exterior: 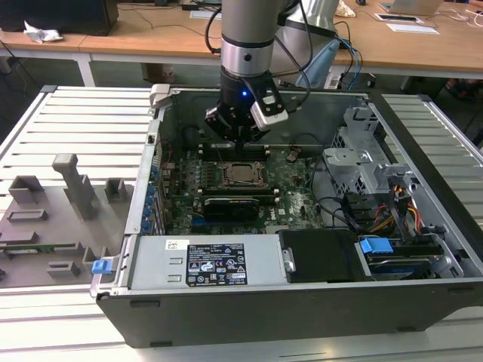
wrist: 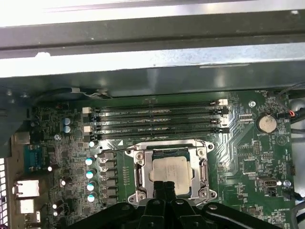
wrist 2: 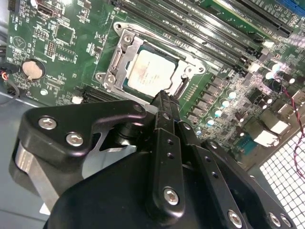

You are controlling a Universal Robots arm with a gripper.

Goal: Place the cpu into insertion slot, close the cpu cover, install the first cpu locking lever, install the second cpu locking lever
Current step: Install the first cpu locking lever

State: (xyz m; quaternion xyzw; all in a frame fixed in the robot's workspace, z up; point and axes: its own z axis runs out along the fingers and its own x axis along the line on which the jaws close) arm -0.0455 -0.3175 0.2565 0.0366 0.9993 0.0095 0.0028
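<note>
The cpu [wrist: 170, 169] lies seated in the insertion slot [wrist: 159, 153], with the cpu cover [wrist: 141, 171] down around it, as both wrist views show. The exterior view adds the open computer case [exterior: 249, 302] on the table [exterior: 83, 121], with the gripper [exterior: 239, 145] at 12 o'clock of the cpu. In both wrist views its fingers are closed together on nothing, tips hovering above the cover's edge.

An open computer case [exterior: 302, 309] rests on a slatted metal table [exterior: 90, 121]; memory slots [wrist: 157, 119] lie near a coin battery [wrist: 266, 124].
</note>
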